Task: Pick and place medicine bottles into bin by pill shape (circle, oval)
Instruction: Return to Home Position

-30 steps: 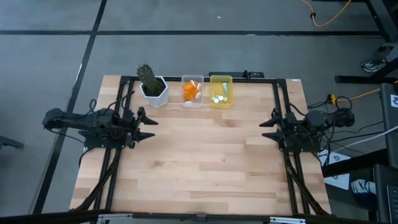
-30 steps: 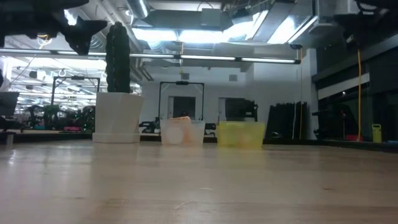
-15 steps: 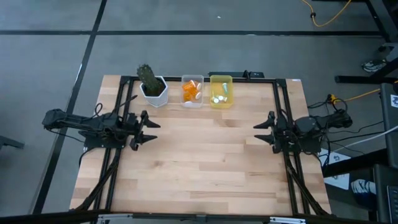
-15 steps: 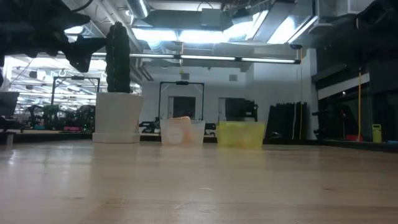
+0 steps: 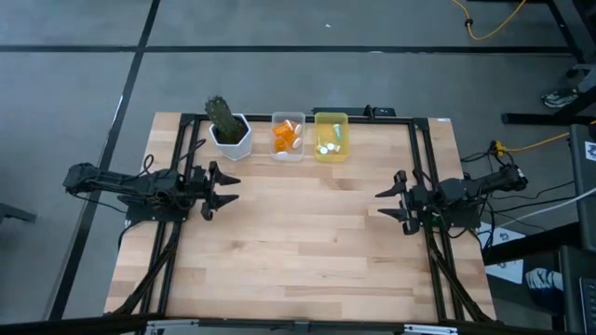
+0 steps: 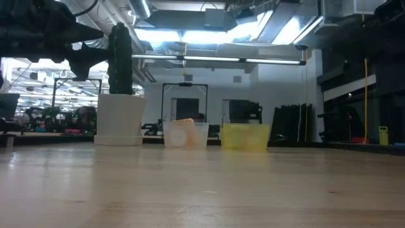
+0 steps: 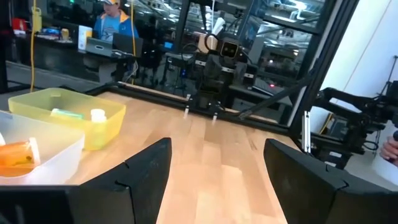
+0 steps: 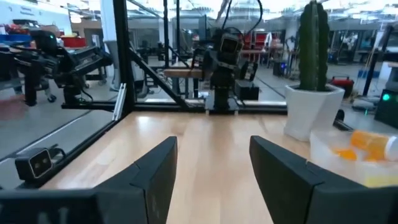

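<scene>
Orange medicine bottles with white caps [image 5: 287, 137] lie in a clear bin [image 5: 288, 151] at the table's far edge. Pale green and teal bottles [image 5: 327, 142] lie in a yellow bin [image 5: 331, 154] beside it. Both bins show in the left wrist view, the clear bin [image 7: 43, 163] and the yellow bin [image 7: 93, 127]. My left gripper [image 5: 223, 188] is open and empty at the table's left. My right gripper [image 5: 384, 205] is open and empty at the table's right. No bottle lies on the bare table.
A white hexagonal pot with a cactus [image 5: 228, 133] stands left of the clear bin. A black frame [image 5: 298, 117] runs round the table. The wooden tabletop [image 5: 307, 242] between the arms is bare. A person [image 7: 115, 25] is in the room beyond.
My left gripper has gone a little toward the table's right edge. My right gripper has gone toward the table's left edge, farther out over the table. Both stay open.
</scene>
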